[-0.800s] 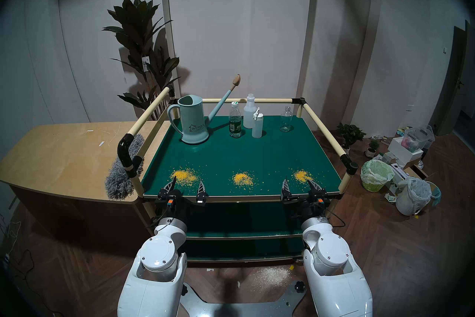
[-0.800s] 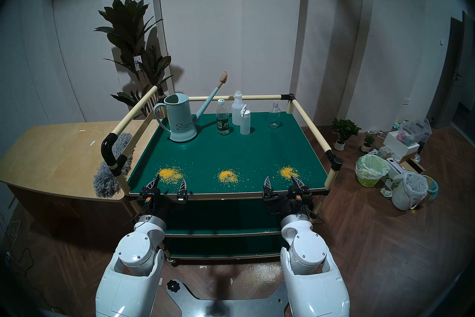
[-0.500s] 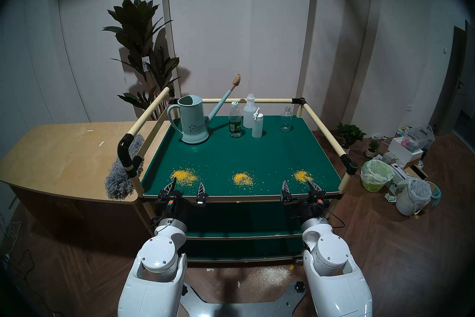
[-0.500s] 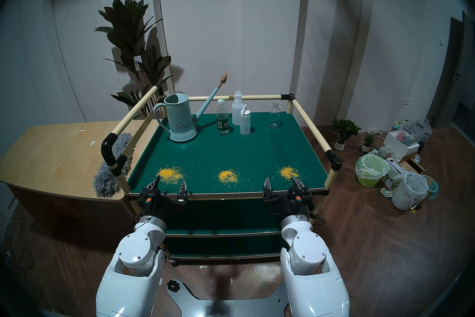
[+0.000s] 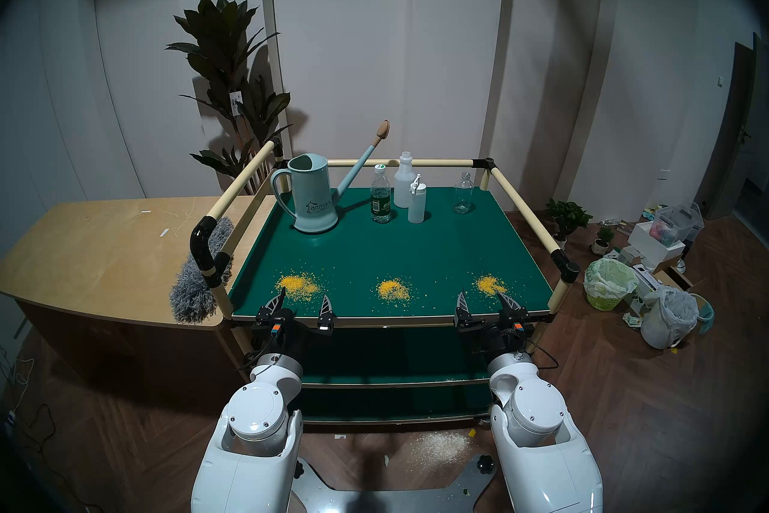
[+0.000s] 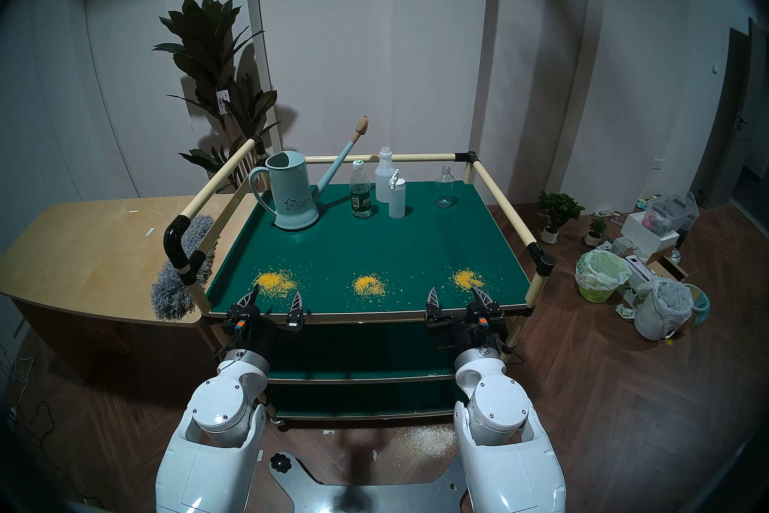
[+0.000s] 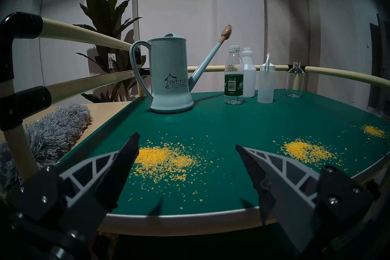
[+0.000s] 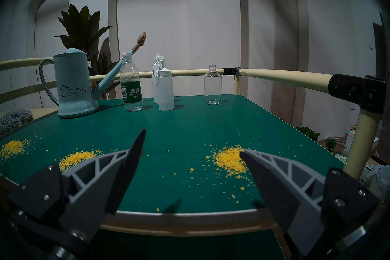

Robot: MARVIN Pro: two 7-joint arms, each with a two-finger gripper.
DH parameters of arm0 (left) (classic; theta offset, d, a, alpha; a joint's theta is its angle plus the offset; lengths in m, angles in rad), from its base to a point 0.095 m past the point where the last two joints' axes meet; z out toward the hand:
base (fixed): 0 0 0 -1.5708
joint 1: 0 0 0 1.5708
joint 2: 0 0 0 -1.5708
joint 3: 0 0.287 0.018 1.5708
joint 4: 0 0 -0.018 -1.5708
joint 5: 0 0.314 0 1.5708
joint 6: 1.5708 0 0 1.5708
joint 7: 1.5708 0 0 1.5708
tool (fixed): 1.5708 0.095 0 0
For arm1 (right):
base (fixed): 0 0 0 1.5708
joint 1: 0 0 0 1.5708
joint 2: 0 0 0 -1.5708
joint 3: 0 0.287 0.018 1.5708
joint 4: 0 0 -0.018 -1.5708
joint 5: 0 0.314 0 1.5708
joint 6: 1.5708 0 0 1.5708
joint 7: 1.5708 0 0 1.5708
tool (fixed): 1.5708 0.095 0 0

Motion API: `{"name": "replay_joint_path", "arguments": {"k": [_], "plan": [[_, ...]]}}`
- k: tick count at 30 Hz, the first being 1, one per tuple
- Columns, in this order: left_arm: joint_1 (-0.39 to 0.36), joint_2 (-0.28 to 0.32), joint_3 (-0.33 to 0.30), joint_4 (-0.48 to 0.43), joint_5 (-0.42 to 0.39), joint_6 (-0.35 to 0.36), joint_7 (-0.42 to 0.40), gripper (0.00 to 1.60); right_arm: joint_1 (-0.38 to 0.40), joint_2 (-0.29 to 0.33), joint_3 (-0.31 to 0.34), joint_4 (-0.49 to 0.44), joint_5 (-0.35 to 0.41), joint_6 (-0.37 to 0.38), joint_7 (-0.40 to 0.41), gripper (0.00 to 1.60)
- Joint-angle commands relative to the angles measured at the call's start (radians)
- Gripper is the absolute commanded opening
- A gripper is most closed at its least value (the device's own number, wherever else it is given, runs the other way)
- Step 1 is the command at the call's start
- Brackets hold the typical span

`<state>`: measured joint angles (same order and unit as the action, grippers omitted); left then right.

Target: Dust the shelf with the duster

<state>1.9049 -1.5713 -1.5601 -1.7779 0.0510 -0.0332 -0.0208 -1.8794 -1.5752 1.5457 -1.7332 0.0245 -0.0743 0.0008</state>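
The shelf (image 5: 416,250) is the dark green top board of a cart, railed by cream tubes. Three heaps of yellow crumbs (image 5: 391,288) lie across its near part. The fluffy grey duster (image 5: 195,287) lies on the tan counter just left of the cart, outside the rail, its handle hidden. It also shows at the left in the left wrist view as grey duster strands (image 7: 52,128). My left gripper (image 5: 304,297) hangs open over the shelf's near left edge, empty. My right gripper (image 5: 482,296) hangs open over the near right edge, also empty.
A pale blue watering can (image 5: 312,195), a water bottle (image 5: 380,200), two white bottles (image 5: 416,200) and a clear bottle (image 5: 462,193) stand at the shelf's back. A tan counter (image 5: 104,245) adjoins the cart's left. Bins and bags (image 5: 611,283) crowd the floor at right.
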Motion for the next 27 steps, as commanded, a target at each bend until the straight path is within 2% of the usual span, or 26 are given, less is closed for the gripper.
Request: {"name": "replay_joint_path", "arguments": {"k": [1, 4, 7, 9, 10, 18, 27], "plan": [[0.011, 0.005, -0.001, -0.025, -0.015, -0.063, -0.015, 1.6, 0.002, -0.001, -0.001, -0.021, 0.0, -0.003, 0.0, 1.6], [0.017, 0.009, -0.001, -0.043, -0.009, -0.068, -0.021, 1.6, 0.003, -0.001, -0.001, -0.021, 0.0, -0.003, 0.0, 1.6], [0.025, 0.005, -0.008, -0.099, -0.025, -0.044, -0.031, 1.6, 0.005, 0.008, 0.0, -0.023, 0.02, -0.034, 0.027, 1.6], [0.024, 0.001, -0.013, -0.135, -0.021, -0.039, -0.021, 1.6, 0.006, 0.004, 0.001, -0.035, 0.029, -0.022, 0.033, 1.6], [0.008, 0.004, -0.015, -0.125, -0.024, -0.054, -0.023, 1.6, 0.007, 0.004, 0.001, -0.039, 0.027, -0.019, 0.031, 1.6], [-0.022, 0.011, -0.038, -0.255, -0.039, -0.068, -0.033, 1.6, 0.01, 0.015, 0.002, -0.062, 0.042, -0.021, 0.054, 1.6], [-0.077, 0.017, -0.086, -0.354, -0.08, -0.085, -0.037, 1.6, 0.015, 0.022, 0.0, -0.057, 0.05, -0.017, 0.068, 1.6]]}}
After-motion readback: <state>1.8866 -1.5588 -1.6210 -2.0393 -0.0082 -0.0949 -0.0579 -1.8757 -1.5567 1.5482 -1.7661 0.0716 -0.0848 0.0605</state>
